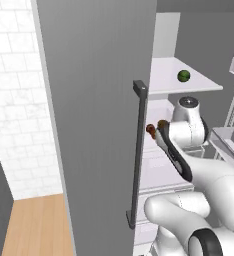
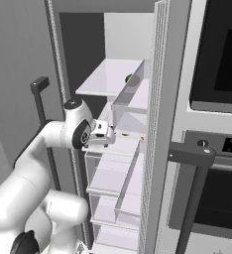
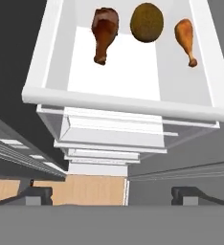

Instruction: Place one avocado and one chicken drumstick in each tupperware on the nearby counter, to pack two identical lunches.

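The gripper [image 3: 111, 195] hangs with jaws spread wide and empty, just before a white fridge shelf [image 3: 118, 103]. On that shelf lie a dark drumstick [image 3: 104, 32], an olive-brown avocado [image 3: 146, 22] and an orange drumstick [image 3: 186, 39], apart from one another. A green avocado [image 1: 183, 76] sits on the higher shelf [image 1: 199, 85].

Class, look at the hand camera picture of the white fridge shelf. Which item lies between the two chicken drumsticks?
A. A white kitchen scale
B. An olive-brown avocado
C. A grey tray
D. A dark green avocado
B. In the hand view the olive-brown avocado sits on the white shelf between the dark reddish-brown drumstick and the lighter orange drumstick; the dark green avocado lies on a higher shelf.
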